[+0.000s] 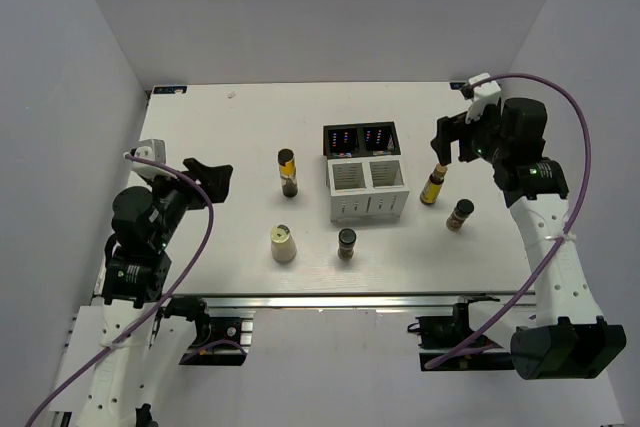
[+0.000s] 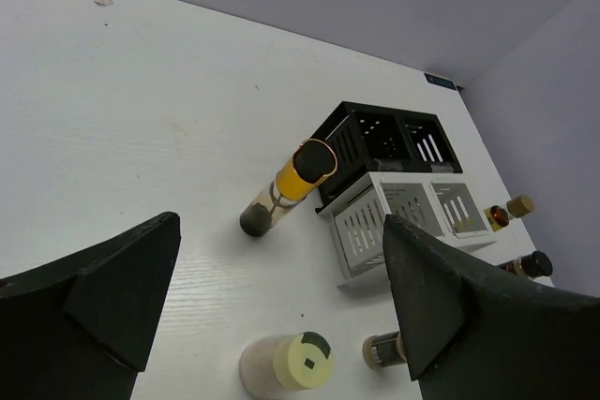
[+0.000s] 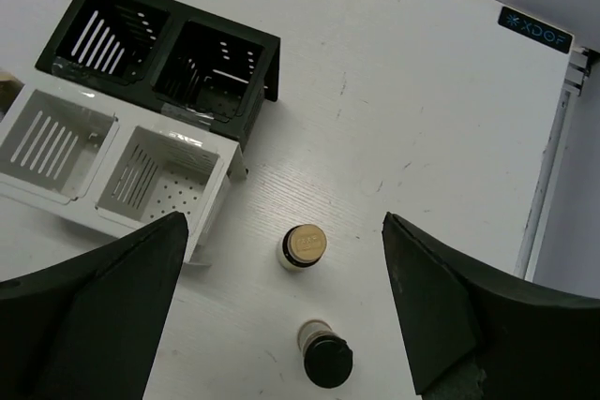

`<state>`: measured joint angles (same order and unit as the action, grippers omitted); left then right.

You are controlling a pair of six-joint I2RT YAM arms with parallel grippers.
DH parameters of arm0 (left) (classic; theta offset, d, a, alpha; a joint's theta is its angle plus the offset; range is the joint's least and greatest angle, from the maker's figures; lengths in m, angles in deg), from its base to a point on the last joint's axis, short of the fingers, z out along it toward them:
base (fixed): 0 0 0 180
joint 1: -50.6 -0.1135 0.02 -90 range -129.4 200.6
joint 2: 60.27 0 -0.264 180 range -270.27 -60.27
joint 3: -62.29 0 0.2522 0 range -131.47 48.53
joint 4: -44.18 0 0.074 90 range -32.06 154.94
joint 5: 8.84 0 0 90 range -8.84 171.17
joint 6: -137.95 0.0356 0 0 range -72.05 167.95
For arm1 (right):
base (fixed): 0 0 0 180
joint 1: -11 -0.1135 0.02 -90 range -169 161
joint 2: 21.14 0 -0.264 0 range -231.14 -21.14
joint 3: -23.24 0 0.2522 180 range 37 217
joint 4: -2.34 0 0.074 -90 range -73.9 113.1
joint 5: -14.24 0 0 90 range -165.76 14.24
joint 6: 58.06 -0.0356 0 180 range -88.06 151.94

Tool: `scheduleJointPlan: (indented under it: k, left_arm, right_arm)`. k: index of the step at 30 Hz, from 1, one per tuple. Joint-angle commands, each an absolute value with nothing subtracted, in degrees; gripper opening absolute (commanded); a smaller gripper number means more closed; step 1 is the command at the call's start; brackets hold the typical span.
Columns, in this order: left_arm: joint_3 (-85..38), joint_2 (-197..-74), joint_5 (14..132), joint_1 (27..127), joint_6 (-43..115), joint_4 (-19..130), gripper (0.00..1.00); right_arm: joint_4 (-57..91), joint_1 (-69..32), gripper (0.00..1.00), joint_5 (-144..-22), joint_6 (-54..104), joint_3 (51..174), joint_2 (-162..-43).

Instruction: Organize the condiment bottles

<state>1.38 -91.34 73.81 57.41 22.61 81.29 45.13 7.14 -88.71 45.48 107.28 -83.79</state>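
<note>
A white table (image 1: 200, 127) is enclosed on three sides by plain grey walls (image 1: 60, 97). A four-compartment box (image 1: 368, 209) is set at its middle, with two black cells at the back and two white cells at the front.

All five bottles stand upright on the table, outside the box:
- The left tall bottle (image 1: 288, 172) is placed near the box's left side.
- The cream bottle (image 1: 283, 245) is found nearer the front edge.
- The front jar (image 1: 347, 243) is placed just before the white cells.
- The right tall bottle (image 1: 434, 185) is placed near the box's right side.
- The right jar (image 1: 459, 214) is set near that bottle, toward the front.

The left gripper (image 1: 220, 183) is spread wide; nothing is held or touched by it. It is held over the left part of the table, apart from the left tall bottle.

The right gripper (image 1: 452, 150) is likewise spread wide and empty. It is held above the right tall bottle, whose tan cap is seen in the right wrist view between the fingers (image 3: 89, 311) and clear of them.

The left arm is folded close to its base, with the wrist turned toward the box. The right arm is stretched away from its base along the table's right side, with the wrist turned inward and downward.
</note>
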Motion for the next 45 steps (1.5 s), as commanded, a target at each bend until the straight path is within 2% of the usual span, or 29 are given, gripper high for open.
scheduleJointPlan:
  k: [1,3,4,6,7,10,12,14,15,17,18,19,20,21,22,23,24,25,36,45]
  left_arm:
    - [2.30,-91.56,69.91,56.93,22.55,81.40,0.98]
    - [2.39,-91.56,69.74,57.01,22.55,81.84,0.98]
    - [2.39,-91.56,69.83,56.93,22.55,82.19,0.98]
    - [2.39,-91.39,69.65,57.01,22.55,82.63,0.98]
    - [2.30,-91.39,69.74,57.01,22.63,83.16,0.98]
    - [1.86,-91.03,70.44,57.01,22.64,84.91,0.98]
    - [0.90,-90.60,71.84,57.01,22.72,86.84,0.94]
    - [0.02,-89.98,73.07,57.01,22.46,88.43,0.85]
    - [-0.33,-89.63,74.38,56.93,22.37,90.00,0.71]
    - [-0.86,-89.10,75.53,56.93,22.20,91.77,0.55]
    - [-1.21,-88.40,76.06,57.01,21.94,93.17,0.49]
    - [-1.21,-88.14,76.76,56.93,21.67,93.79,0.44]
    - [-1.21,-87.70,76.86,56.93,21.49,94.32,0.44]
    - [-1.21,-87.08,77.03,57.01,21.32,95.28,0.46]
    - [-1.21,-86.82,77.38,56.93,20.97,95.81,0.59]
    - [-1.13,-86.55,77.56,56.93,20.62,96.43,0.67]
    - [-1.13,-86.20,77.82,56.93,20.35,97.13,0.71]
    - [-0.95,-85.59,77.91,57.01,20.00,97.40,0.75]
    - [0.98,-83.82,79.23,56.93,18.33,98.11,0.82]
    - [2.91,-85.15,78.44,57.01,17.45,95.82,0.83]
  right_arm:
    - [45.45,7.22,0.89,-93.57,47.83,109.25,-84.33]
    - [44.75,7.22,0.89,-99.46,52.30,108.55,-83.89]
    - [45.27,7.13,0.90,-108.19,55.98,108.28,-83.72]
    - [47.56,6.34,0.89,-116.77,68.03,108.10,-83.63]
    - [47.30,2.51,0.89,-117.76,69.28,108.37,-84.24]
    - [48.78,-9.16,0.89,-110.05,70.25,111.61,-86.87]
    - [49.42,-11.76,0.89,-111.79,70.63,113.20,-90.30]
    - [43.82,-14.57,0.89,-112.59,61.80,113.11,-92.85]
    - [42.74,-15.89,0.82,-112.07,59.47,113.38,-93.90]
    - [40.02,-21.59,0.68,-105.67,56.65,114.34,-97.33]
    - [39.31,-23.61,0.51,-102.51,54.81,114.52,-98.38]
    - [38.60,-26.59,0.45,-98.74,53.92,114.87,-101.00]
    - [38.25,-27.75,0.41,-96.96,52.78,116.61,-102.51]
    - [38.33,-28.55,0.44,-94.60,49.55,117.85,-104.35]
    - [38.59,-29.60,0.52,-93.53,48.04,119.34,-108.29]
    - [38.68,-29.96,0.62,-92.65,46.63,122.14,-110.15]
    - [38.60,-30.14,0.83,-91.68,45.22,123.38,-112.00]
    - [38.42,-30.40,0.89,-91.67,43.91,124.44,-114.98]
    - [37.10,-31.54,0.89,-91.14,42.48,137.35,-130.46]
    - [37.28,-32.42,0.89,-92.73,44.33,140.45,-134.95]
